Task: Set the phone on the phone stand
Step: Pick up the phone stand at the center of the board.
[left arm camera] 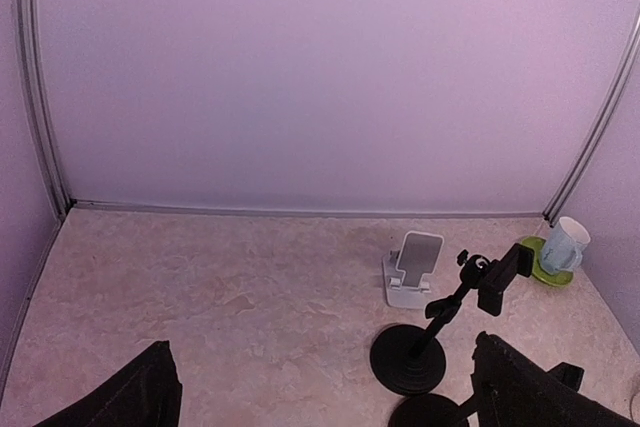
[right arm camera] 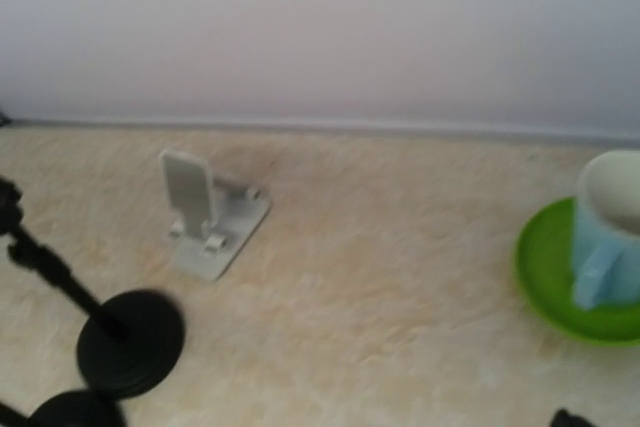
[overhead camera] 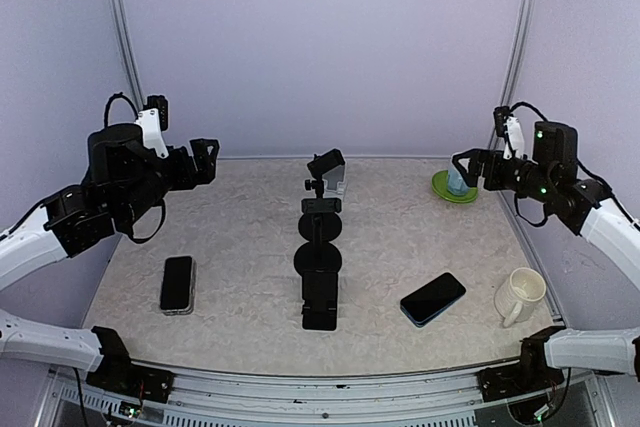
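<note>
A black phone (overhead camera: 177, 284) lies flat at the near left of the table, and a second dark phone (overhead camera: 433, 299) lies at the near right. A white phone stand (left arm camera: 415, 269) (right arm camera: 205, 212) stands at the back centre, partly hidden in the top view by black phone stands (overhead camera: 320, 232) with round bases. My left gripper (overhead camera: 205, 162) (left arm camera: 330, 409) hangs open high above the left side, with nothing between its fingers (left arm camera: 135, 397). My right gripper (overhead camera: 468, 169) hovers open over the back right, holding nothing. Both phones are far from both grippers.
A blue cup (right arm camera: 610, 232) sits on a green saucer (right arm camera: 545, 282) at the back right. A white mug (overhead camera: 520, 295) stands near the right front edge. A black phone stand (overhead camera: 320, 309) stands upright in the middle front. Walls enclose the back and both sides.
</note>
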Tool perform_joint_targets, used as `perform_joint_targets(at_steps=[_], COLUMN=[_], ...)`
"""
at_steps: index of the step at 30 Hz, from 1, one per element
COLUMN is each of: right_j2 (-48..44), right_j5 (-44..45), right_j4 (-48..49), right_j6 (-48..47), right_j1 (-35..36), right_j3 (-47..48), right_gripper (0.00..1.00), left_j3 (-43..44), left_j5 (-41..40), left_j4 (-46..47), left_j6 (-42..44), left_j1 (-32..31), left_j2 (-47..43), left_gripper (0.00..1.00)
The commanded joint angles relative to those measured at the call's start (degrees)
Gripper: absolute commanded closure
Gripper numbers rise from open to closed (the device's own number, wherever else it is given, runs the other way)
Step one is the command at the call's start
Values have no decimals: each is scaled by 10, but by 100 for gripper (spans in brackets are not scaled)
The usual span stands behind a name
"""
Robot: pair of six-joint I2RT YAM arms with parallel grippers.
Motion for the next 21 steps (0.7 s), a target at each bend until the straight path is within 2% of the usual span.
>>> perform_joint_targets(at_steps=[1, 13, 21], right_j2=[9, 43, 61], right_j5=[-36, -53, -108], right_j4=[44, 147, 240], right_j6=[12, -18, -37], right_j1=[22, 105, 144], right_j3=[-27, -108, -154], right_gripper=[0, 1, 0], left_j3=[-16, -52, -59], left_j5=[9, 26, 27], left_j4=[23, 30, 33], left_j6=[-10, -18, -23], left_j1=[8, 14, 14], left_j2=[1, 13, 20], left_gripper=[1, 1, 1])
